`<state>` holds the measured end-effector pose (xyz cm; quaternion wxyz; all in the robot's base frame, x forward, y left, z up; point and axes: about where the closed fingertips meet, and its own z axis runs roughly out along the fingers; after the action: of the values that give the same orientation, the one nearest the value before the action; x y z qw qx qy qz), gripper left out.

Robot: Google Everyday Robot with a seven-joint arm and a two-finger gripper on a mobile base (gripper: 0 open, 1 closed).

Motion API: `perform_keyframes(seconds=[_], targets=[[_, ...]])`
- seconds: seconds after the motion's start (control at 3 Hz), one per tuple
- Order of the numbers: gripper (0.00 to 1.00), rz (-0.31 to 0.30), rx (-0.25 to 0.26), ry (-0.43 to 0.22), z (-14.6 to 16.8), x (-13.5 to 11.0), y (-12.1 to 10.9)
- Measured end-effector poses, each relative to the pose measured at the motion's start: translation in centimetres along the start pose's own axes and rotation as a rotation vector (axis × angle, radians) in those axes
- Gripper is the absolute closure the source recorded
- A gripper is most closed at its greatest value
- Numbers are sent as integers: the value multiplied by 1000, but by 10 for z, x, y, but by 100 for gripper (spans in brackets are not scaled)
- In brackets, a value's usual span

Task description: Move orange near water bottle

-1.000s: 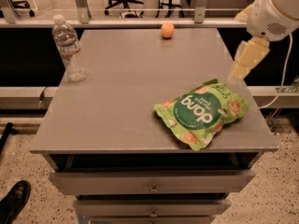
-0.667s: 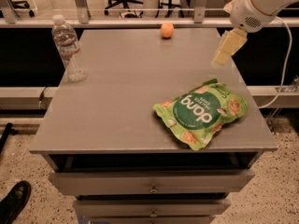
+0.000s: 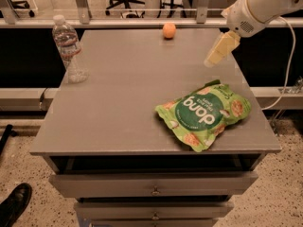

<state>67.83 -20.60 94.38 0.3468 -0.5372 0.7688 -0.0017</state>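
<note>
The orange (image 3: 169,30) is small and round and sits near the far edge of the grey table (image 3: 123,103), right of the middle. The water bottle (image 3: 69,49) is clear with a white cap and a white-and-red label; it stands upright at the table's left edge. My gripper (image 3: 214,58) hangs from the white arm at the upper right, above the table's right side. It is to the right of the orange, nearer the camera, and well apart from it. It holds nothing that I can see.
A green snack bag (image 3: 204,114) lies flat on the right front part of the table. Drawers (image 3: 154,186) are under the tabletop. A metal rail (image 3: 142,20) runs behind the table. A black shoe (image 3: 14,203) is on the floor at the lower left.
The arm and gripper have moved left and up the picture, further over the table toward the orange. The orange, bottle and bag have not moved.
</note>
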Motion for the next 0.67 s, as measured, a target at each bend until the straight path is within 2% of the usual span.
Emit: perform_keyframes(seconds=[0.33,0.67], targets=[[0,86,20,-110,50,-11,-40],[0,163,62,-194,78,-20,-74]])
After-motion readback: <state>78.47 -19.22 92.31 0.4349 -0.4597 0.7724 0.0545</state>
